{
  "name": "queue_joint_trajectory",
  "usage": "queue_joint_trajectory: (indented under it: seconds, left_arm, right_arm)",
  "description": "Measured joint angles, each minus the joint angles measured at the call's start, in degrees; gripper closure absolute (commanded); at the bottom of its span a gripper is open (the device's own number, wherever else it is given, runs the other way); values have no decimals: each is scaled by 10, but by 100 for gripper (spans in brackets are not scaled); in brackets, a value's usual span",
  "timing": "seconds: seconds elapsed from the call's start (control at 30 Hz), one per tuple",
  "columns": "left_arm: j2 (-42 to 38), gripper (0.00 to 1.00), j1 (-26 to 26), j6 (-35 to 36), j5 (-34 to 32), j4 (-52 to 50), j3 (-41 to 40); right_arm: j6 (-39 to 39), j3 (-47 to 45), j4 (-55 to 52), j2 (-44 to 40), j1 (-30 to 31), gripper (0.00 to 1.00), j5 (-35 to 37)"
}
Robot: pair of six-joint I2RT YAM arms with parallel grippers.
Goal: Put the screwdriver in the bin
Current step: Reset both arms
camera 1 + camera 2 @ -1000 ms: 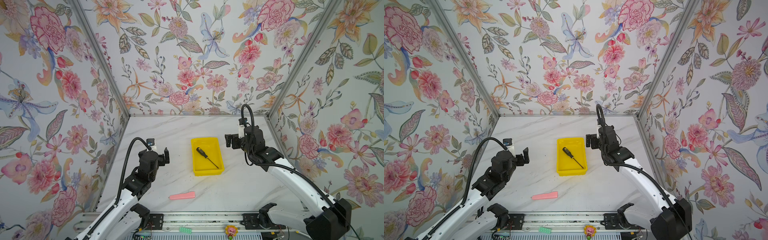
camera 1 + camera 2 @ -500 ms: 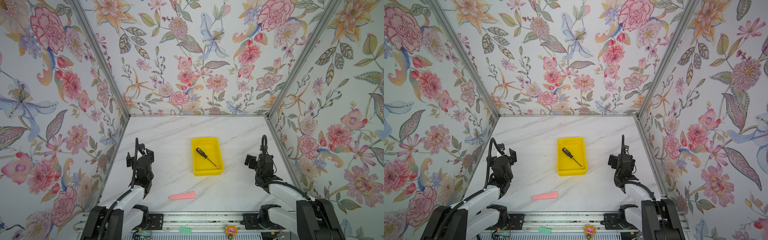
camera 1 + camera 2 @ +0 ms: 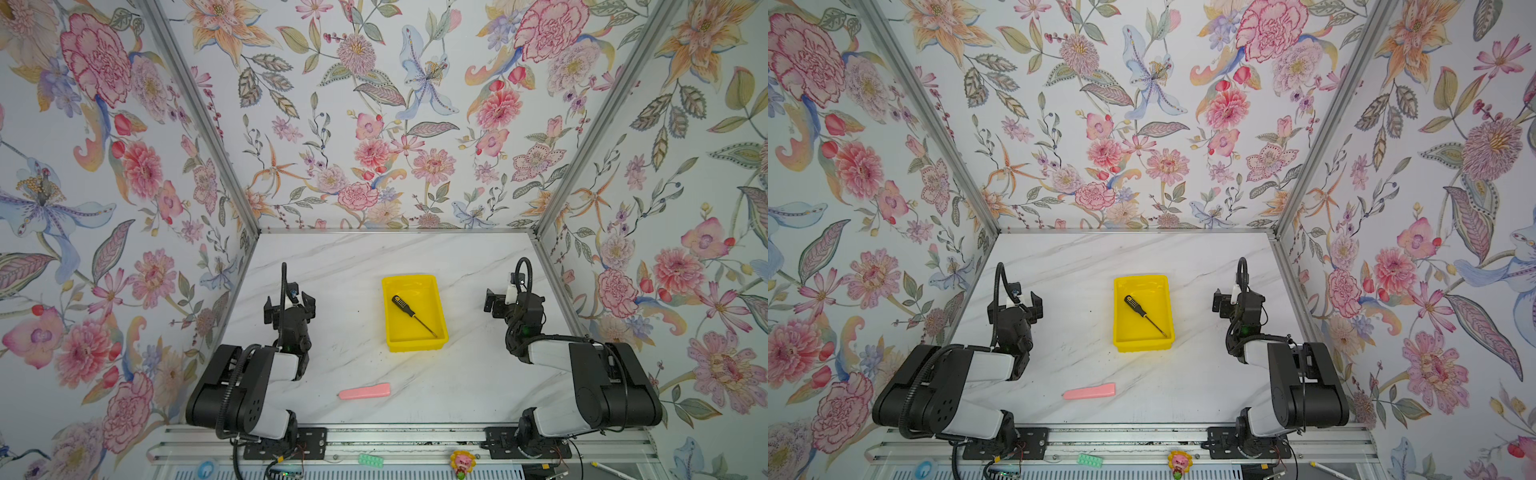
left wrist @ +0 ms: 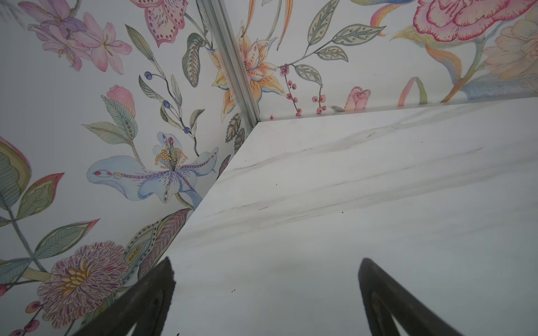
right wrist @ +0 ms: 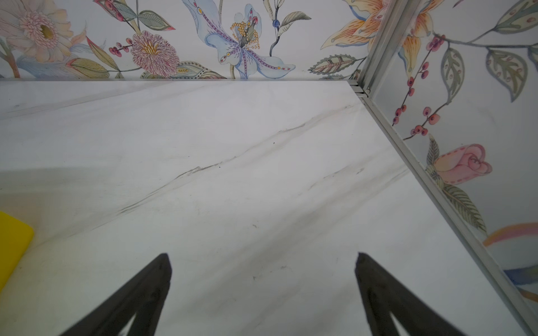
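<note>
- Lying flat inside the bin [image 3: 415,344], the screwdriver [image 3: 411,313] sits diagonally on the yellow floor. Its black handle points toward the far wall and its thin shaft tip toward the near corner on the right arm's side. Both top views show it wholly within the rim.
- The bin stands on the marble desk [image 3: 353,266], roughly midway between the two arms and touching neither.
- The left end effector [image 3: 289,302] is near the left wall, well apart from the bin. Its fingers [image 4: 151,296] are spread wide, with only bare desk between them in the left wrist view.
- The right end effector [image 3: 505,299] is near the right wall, also well apart from the bin. Its fingers [image 5: 378,291] are spread wide and hold nothing. The right wrist view shows bare marble between them and a yellow corner of the bin at the picture's edge.
- Both arms are folded low over their bases at the front rail.
- A pink bar [image 3: 365,391] lies on the desk nearer the front, apart from the bin and touched by neither arm.
</note>
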Motion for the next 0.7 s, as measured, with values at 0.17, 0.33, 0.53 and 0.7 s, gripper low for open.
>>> queue_joint_trajectory:
  seconds: [0.17,0.33,0.53,0.7]
  left_arm:
    - [10,1,23,-1,46,53,-6]
    - [21,1,27,0,74,83,-20]
    - [31,1,27,0,82,130,-31]
    - [32,1,27,9,103,141,-31]
  right_arm:
    - [-2,-50,85,23,-5,1,-17]
    - [-2,-56,109,30,-6,1,-21]
    - [-2,-56,129,30,-6,1,-21]
    - [-2,-56,130,30,-6,1,-21]
